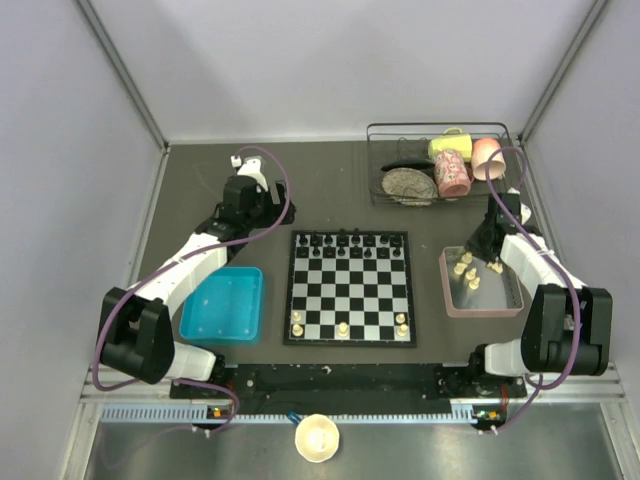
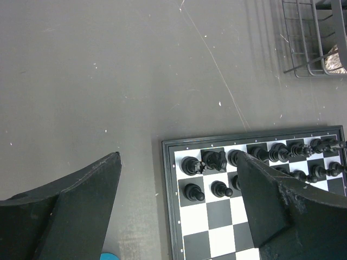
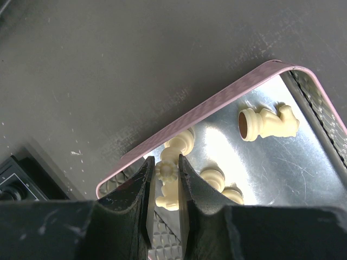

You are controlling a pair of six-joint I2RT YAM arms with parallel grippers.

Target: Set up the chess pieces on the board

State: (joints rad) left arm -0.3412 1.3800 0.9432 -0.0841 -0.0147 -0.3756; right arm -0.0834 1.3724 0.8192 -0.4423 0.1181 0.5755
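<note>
The board (image 1: 350,290) lies mid-table, with black pieces (image 1: 350,242) along its far rows and five cream chess pieces (image 1: 343,328) on its near rows. More cream pieces (image 1: 466,268) lie in the pink tray (image 1: 482,308). My right gripper (image 3: 165,173) reaches into that tray (image 3: 217,105), and its jaws are shut on a cream crown-topped piece (image 3: 168,187). A cream knight (image 3: 268,122) lies on its side further in. My left gripper (image 2: 179,206) hangs open over the board's far-left corner (image 2: 176,162), holding nothing.
A blue tray (image 1: 222,305) sits left of the board. At the back right a wire basket (image 1: 440,165) holds mugs and a plate. A cream bowl (image 1: 317,437) stands in front of the arm bases.
</note>
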